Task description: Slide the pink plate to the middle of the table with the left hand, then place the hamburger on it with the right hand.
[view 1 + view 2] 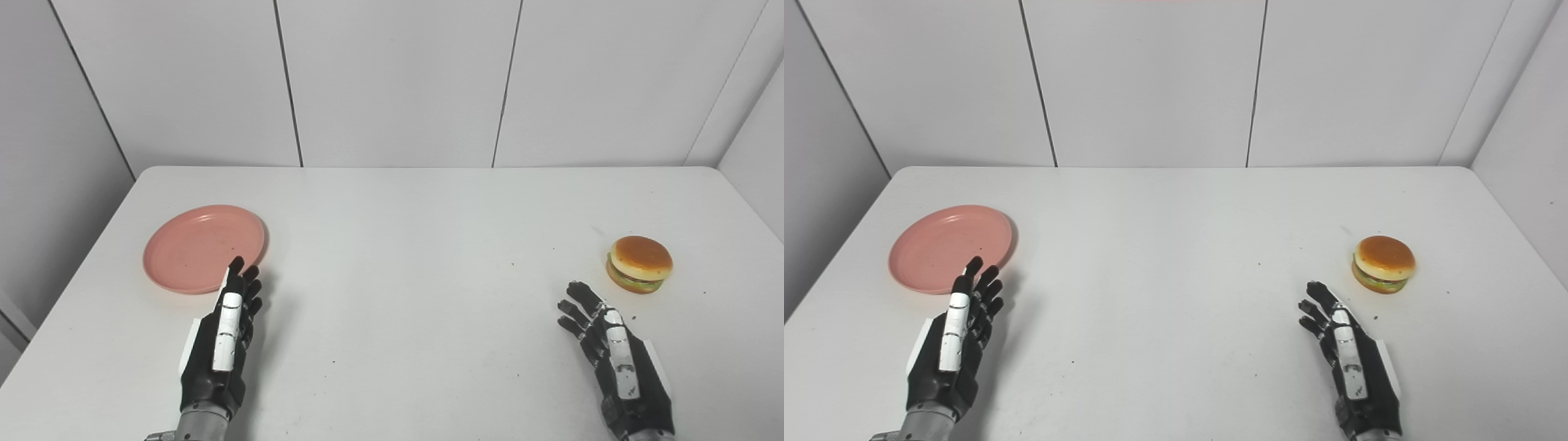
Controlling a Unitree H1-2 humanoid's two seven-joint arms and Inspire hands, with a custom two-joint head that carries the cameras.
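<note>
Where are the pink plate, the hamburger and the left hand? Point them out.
pink plate (190, 245), left eye view, bare middle.
hamburger (639, 263), left eye view, top bun.
left hand (952, 343), right eye view, back of the hand.

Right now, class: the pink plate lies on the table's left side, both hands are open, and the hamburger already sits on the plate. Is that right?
Not quite. The hamburger is not on the pink plate; it sits on the table's right side, just beyond the right hand, as the left eye view shows. The plate is on the left, and both the left hand and right hand are open.
</note>
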